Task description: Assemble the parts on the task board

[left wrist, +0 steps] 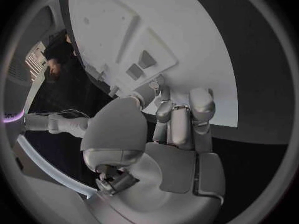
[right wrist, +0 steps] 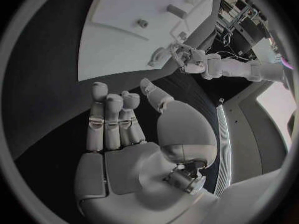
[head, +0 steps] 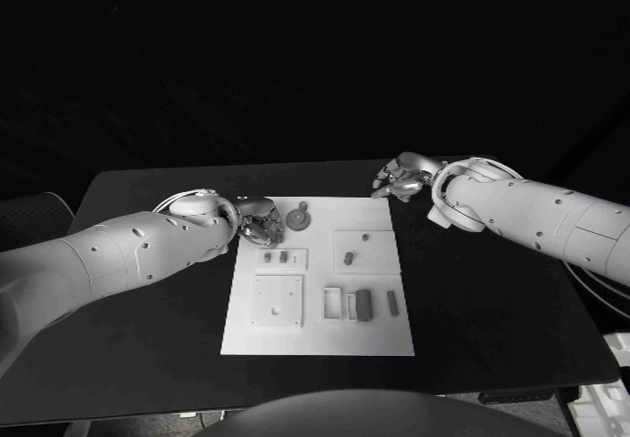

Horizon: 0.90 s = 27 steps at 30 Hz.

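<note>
The white task board (head: 320, 332) lies in the middle of the black table. Several small grey parts rest on it: an oval piece (head: 302, 218) near the far edge, two short pegs (head: 276, 258), one peg (head: 350, 259) and upright blocks (head: 364, 305). My left hand (head: 259, 221) hovers over the board's far left corner, just beside the oval piece. Its fingers (left wrist: 181, 114) are curled close together with the thumb against them, and whatever lies between the tips is hidden. My right hand (head: 404, 176) hangs beyond the board's far right corner, off the board, its fingers (right wrist: 112, 119) partly bent and holding nothing.
Bare black table (head: 499, 309) surrounds the board on every side. The board (right wrist: 118, 30) carries shallow recessed panels (head: 279, 300) and slots (head: 332, 303). My right forearm (head: 538, 218) reaches over the table's right side and my left forearm (head: 118, 259) over its left side.
</note>
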Tool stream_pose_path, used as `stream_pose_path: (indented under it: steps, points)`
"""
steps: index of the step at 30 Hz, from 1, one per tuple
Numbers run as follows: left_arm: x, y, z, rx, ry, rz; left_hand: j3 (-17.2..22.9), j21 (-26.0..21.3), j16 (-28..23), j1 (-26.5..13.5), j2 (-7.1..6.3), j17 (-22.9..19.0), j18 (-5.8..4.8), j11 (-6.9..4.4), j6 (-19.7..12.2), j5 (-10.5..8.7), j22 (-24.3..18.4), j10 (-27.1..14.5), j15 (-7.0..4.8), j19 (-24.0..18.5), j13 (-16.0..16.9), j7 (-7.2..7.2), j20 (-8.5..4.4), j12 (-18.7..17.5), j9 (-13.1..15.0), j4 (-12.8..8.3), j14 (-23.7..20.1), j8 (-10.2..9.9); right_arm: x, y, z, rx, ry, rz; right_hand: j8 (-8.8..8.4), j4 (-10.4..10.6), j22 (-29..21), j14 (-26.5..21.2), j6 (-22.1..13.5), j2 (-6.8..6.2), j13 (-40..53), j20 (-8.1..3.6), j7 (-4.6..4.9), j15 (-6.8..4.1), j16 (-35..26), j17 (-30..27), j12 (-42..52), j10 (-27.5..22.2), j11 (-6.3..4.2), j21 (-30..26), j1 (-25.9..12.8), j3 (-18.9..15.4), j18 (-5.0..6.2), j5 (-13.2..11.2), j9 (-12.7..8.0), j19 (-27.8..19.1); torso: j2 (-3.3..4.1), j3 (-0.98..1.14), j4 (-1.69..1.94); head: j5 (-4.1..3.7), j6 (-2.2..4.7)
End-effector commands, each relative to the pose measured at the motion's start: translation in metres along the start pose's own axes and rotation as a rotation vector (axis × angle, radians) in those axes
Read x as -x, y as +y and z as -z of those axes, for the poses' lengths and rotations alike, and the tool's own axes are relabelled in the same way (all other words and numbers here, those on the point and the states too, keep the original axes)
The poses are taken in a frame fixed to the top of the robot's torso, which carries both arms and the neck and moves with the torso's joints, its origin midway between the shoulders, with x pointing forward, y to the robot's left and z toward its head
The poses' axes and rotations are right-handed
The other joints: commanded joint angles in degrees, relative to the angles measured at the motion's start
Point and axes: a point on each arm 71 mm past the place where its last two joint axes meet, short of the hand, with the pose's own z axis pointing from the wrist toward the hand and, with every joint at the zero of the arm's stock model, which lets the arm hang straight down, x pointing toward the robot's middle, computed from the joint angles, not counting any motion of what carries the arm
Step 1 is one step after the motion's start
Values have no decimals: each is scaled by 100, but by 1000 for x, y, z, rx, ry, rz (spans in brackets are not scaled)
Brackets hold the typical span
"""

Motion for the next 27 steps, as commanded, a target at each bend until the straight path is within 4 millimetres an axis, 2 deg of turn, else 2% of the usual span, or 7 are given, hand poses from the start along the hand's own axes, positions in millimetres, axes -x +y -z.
stream_pose_path:
  steps: [1,14,21,24,26,27]
  points:
    - [-2,1,0,5,18,3,-13,6,-26,13,-55,-8,819,28,50,-28,55,5,29,-4,-6,82,15,-29,7,36,-3,-19,-1,1,0,8,11,0,-35,-4,7,31,-25,-10,7,-21,9,3,-16,7,-28,-10,24,28,-70,-20,82,5,9,-1,0,-1,-2,-2,-1]
    - [1,16,7,42,-9,1,-3,5,-28,62,-76,-6,840,38,34,-27,54,8,39,2,-11,92,26,-31,9,25,0,-26,0,-1,1,5,6,1,-36,-5,9,32,-26,-8,9,-22,9,3,-20,11,-30,-10,24,27,-67,-18,82,5,9,-2,-1,-1,0,-1,9]
    - [5,31,16,71,-47,23,-3,1,-40,82,-109,-31,855,49,-9,-28,52,-12,50,5,-41,103,39,-46,5,33,-12,-47,2,-2,2,6,-10,4,-40,-31,15,34,-28,-11,18,-25,9,2,-33,29,-36,-9,24,25,-35,-7,82,5,12,-5,-4,1,5,-5,58]
    - [8,37,22,82,-76,69,-1,-11,-60,87,-141,-72,865,57,-14,-27,47,-143,57,-6,-189,111,48,-124,11,48,-35,-47,2,-1,4,14,-17,4,-41,-51,19,37,-27,-12,24,-26,8,2,-40,41,-40,-8,23,25,-12,-1,82,5,14,-5,-3,2,4,-12,93]
    - [12,42,26,93,-92,117,16,-60,-163,96,-175,-285,877,70,-1,-27,32,-278,70,-66,-278,124,67,-220,27,77,-170,-33,2,0,5,20,-17,3,-41,-70,23,39,-26,-14,29,-27,8,1,-46,50,-42,-7,23,25,7,3,82,5,16,-4,-3,2,4,-19,121]
    - [14,45,29,98,-101,149,32,-117,-332,97,-182,-614,877,77,-15,-27,14,-355,77,-138,-304,131,83,-283,35,100,-385,-35,1,1,5,24,-17,5,-41,-79,25,40,-24,-15,31,-27,8,1,-48,54,-43,-6,23,25,15,4,82,5,17,-5,-2,2,2,-27,140]
